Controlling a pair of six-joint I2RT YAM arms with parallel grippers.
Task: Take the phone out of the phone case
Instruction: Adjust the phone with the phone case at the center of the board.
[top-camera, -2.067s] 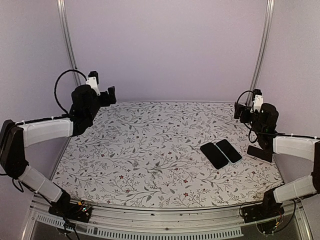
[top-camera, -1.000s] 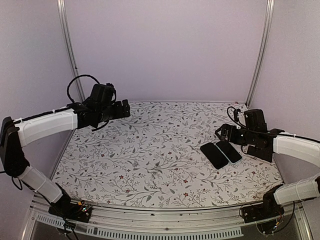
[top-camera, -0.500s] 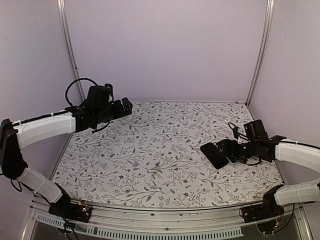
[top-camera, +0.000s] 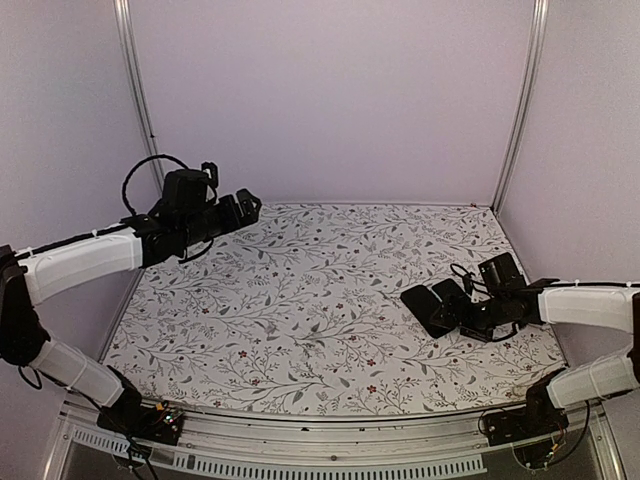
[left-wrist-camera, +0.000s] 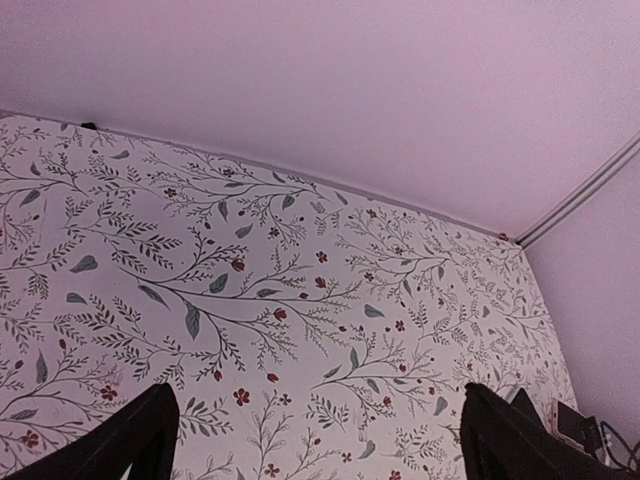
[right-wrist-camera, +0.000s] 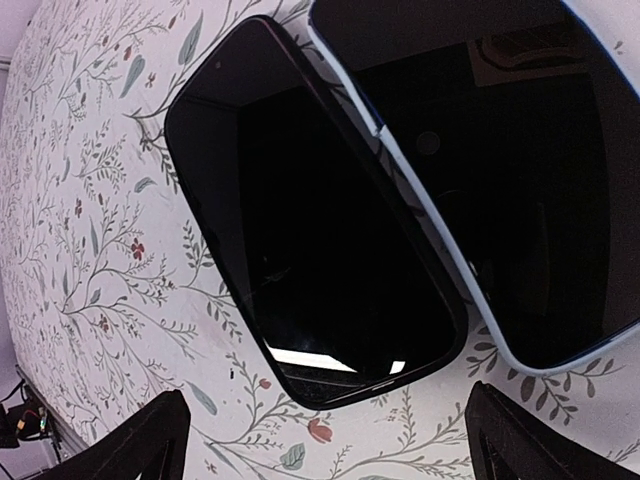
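Two grippers spread wide: right gripper (right-wrist-camera: 335, 440) low over all-black slab (right-wrist-camera: 520, 180), likely cased phone; left gripper (top-camera: 243, 206) aloft. Approach step; next, pinch rim.

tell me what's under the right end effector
The pale-rimmed phone and the black phone lie side by side on the floral table. From above, the right end effector hides most of the pale-rimmed one. Anything beneath them is covered.

black right gripper (top-camera: 450, 302): came down low over flat black slab with a black rim (right-wrist-camera: 500, 150) | black left gripper (top-camera: 243, 208): swung forward
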